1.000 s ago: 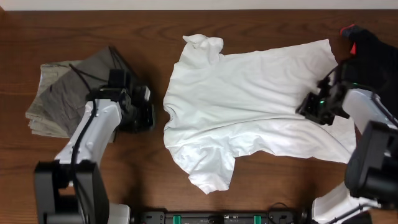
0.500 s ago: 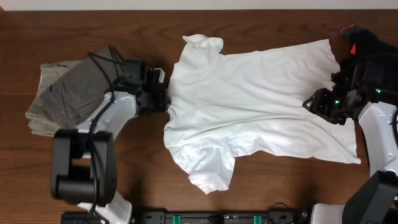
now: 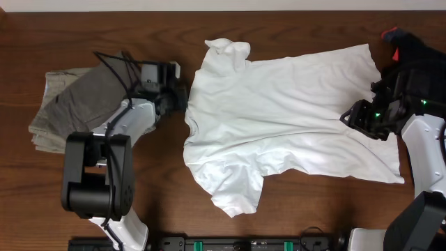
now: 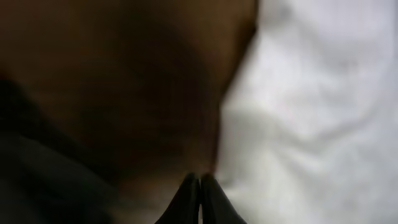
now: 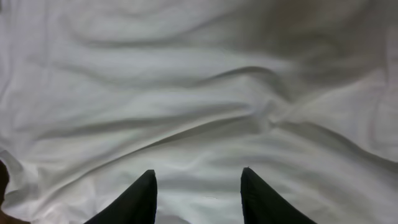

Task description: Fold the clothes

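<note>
- The grey-khaki trousers [image 3: 70, 108] lie in a rumpled pile well to the left of the white T-shirt [image 3: 279, 118], on the dark wooden table [image 3: 313, 216].
- The left gripper [image 3: 180, 97] sits between the trousers and the T-shirt, at the shirt's left edge near the collar end. In the wrist view its fingertips [image 4: 188, 196] are pressed together, meeting right where the white cloth ends. That view is too blurred to tell whether any fabric is pinched between them.
- The T-shirt is spread flat and wrinkled across the middle of the table. One short sleeve points to the far edge and the other to the near edge, and its hem faces right.
- The right gripper [image 3: 348, 117] is over the T-shirt's right part, near the hem. Its two black fingers [image 5: 134, 199] stand apart above creased white cloth and grip nothing.
- A black garment [image 3: 418, 59] with a small red patch lies just beyond the T-shirt's far right corner.
</note>
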You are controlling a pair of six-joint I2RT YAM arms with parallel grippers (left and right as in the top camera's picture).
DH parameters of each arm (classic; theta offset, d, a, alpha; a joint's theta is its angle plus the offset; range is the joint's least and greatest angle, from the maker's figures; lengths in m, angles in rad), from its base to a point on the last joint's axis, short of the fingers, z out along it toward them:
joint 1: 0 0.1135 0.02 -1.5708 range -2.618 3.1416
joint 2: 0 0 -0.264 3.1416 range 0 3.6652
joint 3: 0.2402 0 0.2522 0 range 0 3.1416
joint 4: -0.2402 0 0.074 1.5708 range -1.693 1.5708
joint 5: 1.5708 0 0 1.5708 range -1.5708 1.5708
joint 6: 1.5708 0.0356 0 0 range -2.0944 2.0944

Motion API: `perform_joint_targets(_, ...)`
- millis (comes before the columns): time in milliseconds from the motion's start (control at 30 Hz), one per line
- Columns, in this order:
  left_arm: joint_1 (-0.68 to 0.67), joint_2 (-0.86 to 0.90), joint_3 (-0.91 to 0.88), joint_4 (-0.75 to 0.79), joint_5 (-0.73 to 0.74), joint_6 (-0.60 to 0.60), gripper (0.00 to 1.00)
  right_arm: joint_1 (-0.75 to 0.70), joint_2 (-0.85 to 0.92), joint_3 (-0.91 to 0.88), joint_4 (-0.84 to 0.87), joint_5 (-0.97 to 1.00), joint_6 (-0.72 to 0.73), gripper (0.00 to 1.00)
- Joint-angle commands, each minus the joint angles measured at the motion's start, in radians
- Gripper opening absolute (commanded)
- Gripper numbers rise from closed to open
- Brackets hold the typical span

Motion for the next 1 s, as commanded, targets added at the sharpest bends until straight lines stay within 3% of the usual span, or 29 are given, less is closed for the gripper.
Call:
perform_joint_targets(0, 0.045, 0.009, 0.124, -0.044, -0.003, -0.042, 0.06, 0.0, 0.003, 0.001, -0.009, 0.063, -0.011, 0.46)
perform_joint_targets(67, 0.063, 0.008, 0.19, -0.132, 0.094, -0.041, 0.08, 0.0, 0.008, 0.0, -0.021, 0.092, -0.011, 0.46)
perform_joint_targets(133, 0.068, 0.006, 0.234, -0.232, 0.207, -0.029, 0.17, 0.0, 0.018, 0.0, -0.045, 0.124, 0.0, 0.47)
perform_joint_targets(267, 0.043, 0.004, 0.245, -0.419, 0.355, 0.049, 0.21, 0.0, 0.053, -0.009, -0.101, 0.145, 0.027, 0.46)
perform_joint_targets(500, -0.079, 0.004, 0.245, -0.685, 0.354, 0.243, 0.21, -0.003, 0.158, -0.078, -0.103, 0.168, 0.034, 0.41)
perform_joint_targets(667, -0.165, -0.003, 0.245, -0.734, 0.353, 0.274, 0.2, -0.005, 0.203, -0.091, -0.056, 0.163, 0.034, 0.41)
perform_joint_targets(800, -0.209, -0.036, 0.245, -0.758, 0.277, 0.273, 0.12, -0.006, 0.201, -0.091, -0.042, 0.127, 0.012, 0.43)
perform_joint_targets(967, -0.223, -0.099, 0.245, -0.729, -0.035, 0.183, 0.17, -0.007, 0.201, -0.091, -0.021, 0.054, -0.008, 0.45)
